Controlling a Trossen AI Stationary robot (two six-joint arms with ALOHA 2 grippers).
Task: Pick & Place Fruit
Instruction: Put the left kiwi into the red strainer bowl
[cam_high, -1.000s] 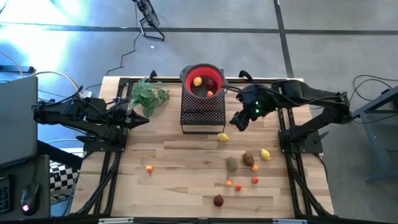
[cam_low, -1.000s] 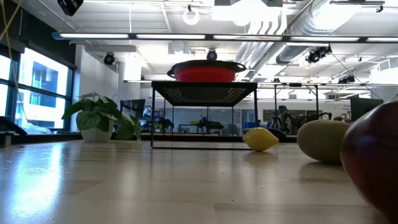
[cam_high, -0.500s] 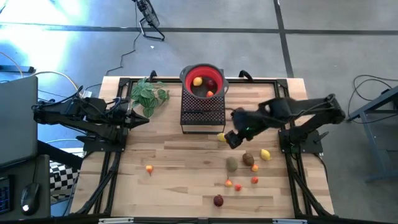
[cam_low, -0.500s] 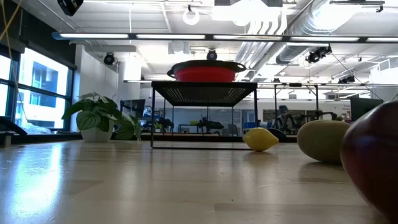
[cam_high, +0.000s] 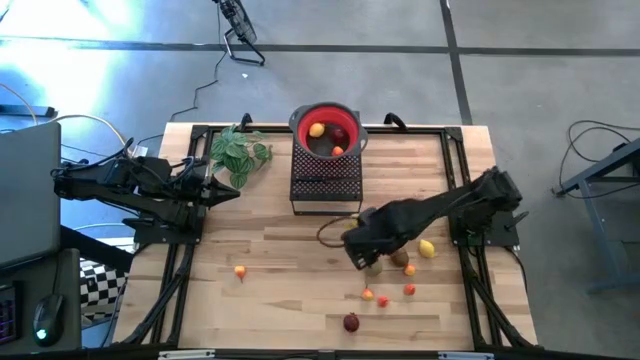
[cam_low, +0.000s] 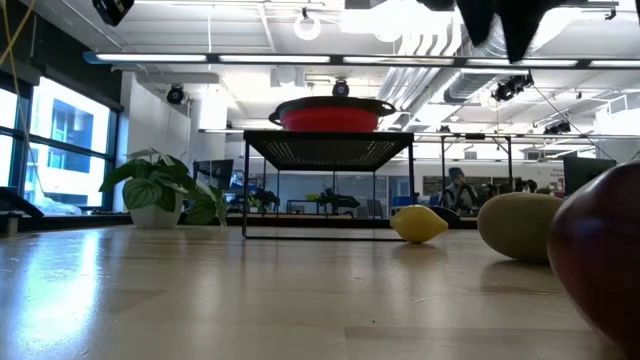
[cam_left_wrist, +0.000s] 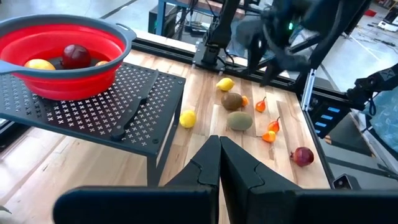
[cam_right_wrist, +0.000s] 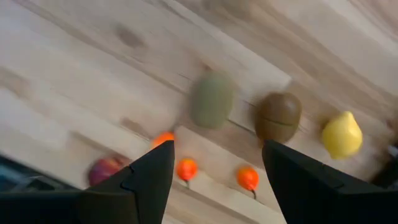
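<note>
— What do we have up close?

— Our right gripper (cam_high: 358, 256) hangs over the table (cam_high: 280, 250), fingers spread wide, nothing between them. Just beyond: an olive fruit (cam_right_wrist: 211, 99), a brown fruit (cam_right_wrist: 278, 116), a lemon (cam_right_wrist: 341, 134).

— And farther off?

— A second lemon (cam_left_wrist: 187, 118) by the black rack (cam_high: 325, 180), three fruits in the red bowl (cam_high: 300, 125) on top. Our left gripper (cam_high: 226, 190) waits by the plant (cam_high: 240, 152), pinched shut.

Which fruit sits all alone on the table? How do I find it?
Start at the pale wooden table and look on the left arm's side, away from the black mesh stand. The tiny orange fruit lies there alone; every other loose fruit is clustered across the table.
</note>
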